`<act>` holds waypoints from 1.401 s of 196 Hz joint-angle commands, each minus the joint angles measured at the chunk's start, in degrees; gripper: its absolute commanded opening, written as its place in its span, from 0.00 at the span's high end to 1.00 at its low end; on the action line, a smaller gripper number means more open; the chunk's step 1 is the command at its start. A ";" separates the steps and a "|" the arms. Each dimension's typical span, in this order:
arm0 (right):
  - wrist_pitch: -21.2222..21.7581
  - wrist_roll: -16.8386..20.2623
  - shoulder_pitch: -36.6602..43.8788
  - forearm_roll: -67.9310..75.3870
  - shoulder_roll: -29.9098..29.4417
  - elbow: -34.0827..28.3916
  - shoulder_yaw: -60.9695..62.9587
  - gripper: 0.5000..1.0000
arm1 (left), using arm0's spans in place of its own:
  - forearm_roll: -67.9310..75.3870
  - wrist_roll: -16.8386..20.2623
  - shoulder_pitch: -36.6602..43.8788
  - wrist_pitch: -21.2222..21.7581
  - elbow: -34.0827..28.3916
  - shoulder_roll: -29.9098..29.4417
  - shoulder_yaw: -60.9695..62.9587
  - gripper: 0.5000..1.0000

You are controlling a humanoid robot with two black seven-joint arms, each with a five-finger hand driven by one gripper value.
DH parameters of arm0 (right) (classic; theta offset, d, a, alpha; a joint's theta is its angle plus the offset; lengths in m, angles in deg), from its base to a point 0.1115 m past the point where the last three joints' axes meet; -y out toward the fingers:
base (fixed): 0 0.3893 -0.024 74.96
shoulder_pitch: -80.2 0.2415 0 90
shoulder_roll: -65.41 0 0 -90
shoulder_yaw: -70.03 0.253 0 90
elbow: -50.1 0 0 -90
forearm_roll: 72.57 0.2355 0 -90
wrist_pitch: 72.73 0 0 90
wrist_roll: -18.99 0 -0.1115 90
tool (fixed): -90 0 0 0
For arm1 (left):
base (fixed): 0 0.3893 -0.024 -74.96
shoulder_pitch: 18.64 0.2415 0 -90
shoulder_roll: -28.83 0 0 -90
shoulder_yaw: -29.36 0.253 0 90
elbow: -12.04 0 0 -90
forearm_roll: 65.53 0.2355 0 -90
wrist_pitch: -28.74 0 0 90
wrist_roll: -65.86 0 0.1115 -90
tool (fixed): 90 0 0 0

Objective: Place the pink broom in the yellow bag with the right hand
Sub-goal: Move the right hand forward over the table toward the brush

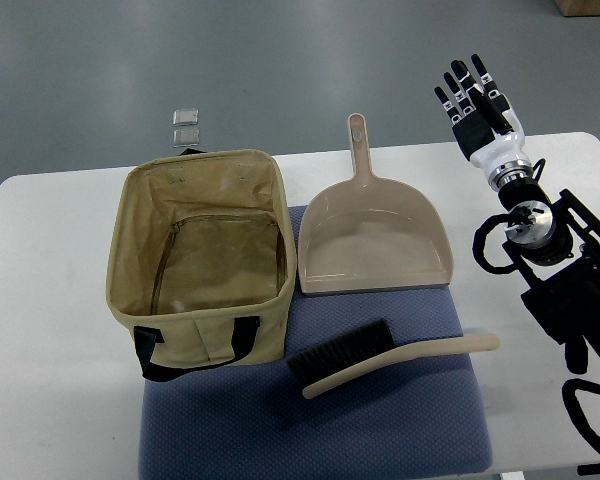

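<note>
The pinkish-beige broom [400,359], a hand brush with black bristles [340,350], lies flat on the blue mat [310,420] near the front, handle pointing right. The yellow-tan fabric bag [202,260] stands open on the left, black handle at its front. My right hand [473,95] is raised at the far right, above the table's back edge, fingers spread and empty, well away from the broom. The left arm does not show.
A matching beige dustpan [372,240] lies behind the broom, handle pointing away. Two small clear squares [186,127] sit on the floor behind the bag. The white table [50,300] ends just past the mat at the front.
</note>
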 commanded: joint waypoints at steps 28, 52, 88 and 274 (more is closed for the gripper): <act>-0.03 0.00 0.22 0.03 0.21 0.00 -0.09 0.14 | -0.13 -0.08 0.02 0.21 -0.07 0.00 -0.33 0.00; -0.03 0.00 0.83 -0.41 0.21 -0.09 -0.36 0.14 | -0.04 -0.08 -0.06 0.39 0.10 0.00 -0.86 0.00; -0.29 0.09 2.42 -4.36 2.84 -0.71 -3.87 0.14 | -0.04 -0.08 0.02 -0.23 0.89 0.00 -0.68 0.00; 17.29 22.76 38.98 -33.81 55.14 -51.77 -68.65 0.14 | 0.48 -0.08 -0.59 -0.67 4.41 0.00 -0.51 0.00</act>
